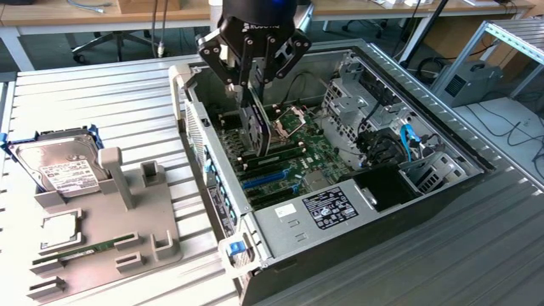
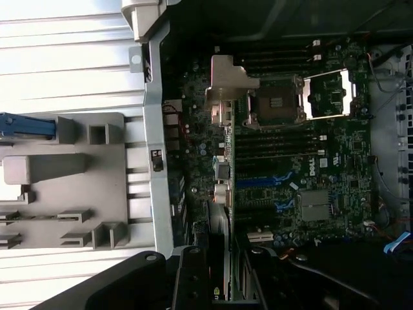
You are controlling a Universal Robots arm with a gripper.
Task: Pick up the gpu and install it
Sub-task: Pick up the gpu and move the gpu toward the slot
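Observation:
The gpu is a long card with a black face and a silver end bracket. It hangs edge-down inside the open computer case, just above the green motherboard and its blue slots. My gripper is shut on the card's upper edge. In the wrist view the gpu runs away from the camera, bracket end nearest the case's rear wall. My gripper shows there with black fingers on either side of the card.
A grey fixture tray at the exterior view's left holds a hard drive and a memory stick. Inside the case are a power supply, drive cages and blue cables.

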